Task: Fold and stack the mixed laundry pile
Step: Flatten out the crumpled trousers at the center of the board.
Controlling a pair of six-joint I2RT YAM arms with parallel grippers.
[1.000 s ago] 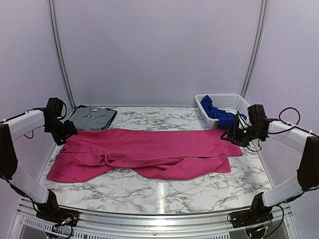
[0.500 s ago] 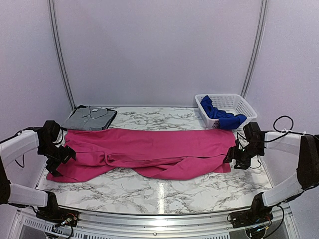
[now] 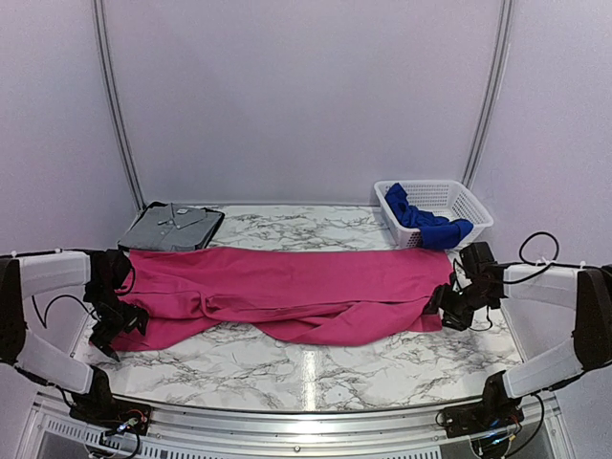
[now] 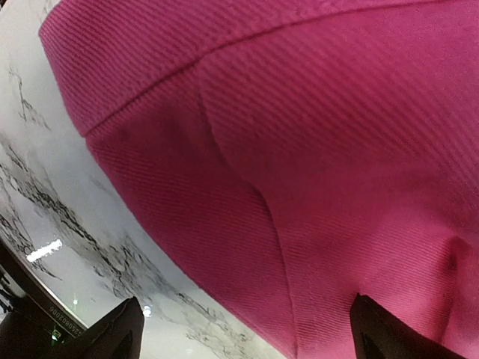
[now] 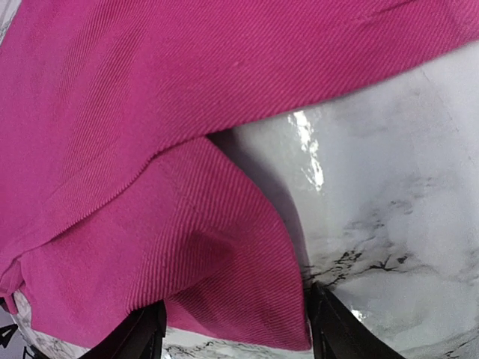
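counter (image 3: 316,368): white marble, held everything
pink garment (image 3: 287,287): lay sprawled flat across the middle, nearly side to side
basket (image 3: 457,198): white, sat back right
blue garment (image 3: 426,226): was bunched in the basket, spilling over its front rim
left jaws: were spread wide over the pink garment's left end
right jaws: stood apart, its near right corner between them

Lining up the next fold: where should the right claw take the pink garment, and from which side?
Take the loose pointed flap at the near-right corner of the pink garment, coming in low from the right along the marble table. It lies flat as a separate lower layer, its edge free on that side, and the open right claw straddles it.
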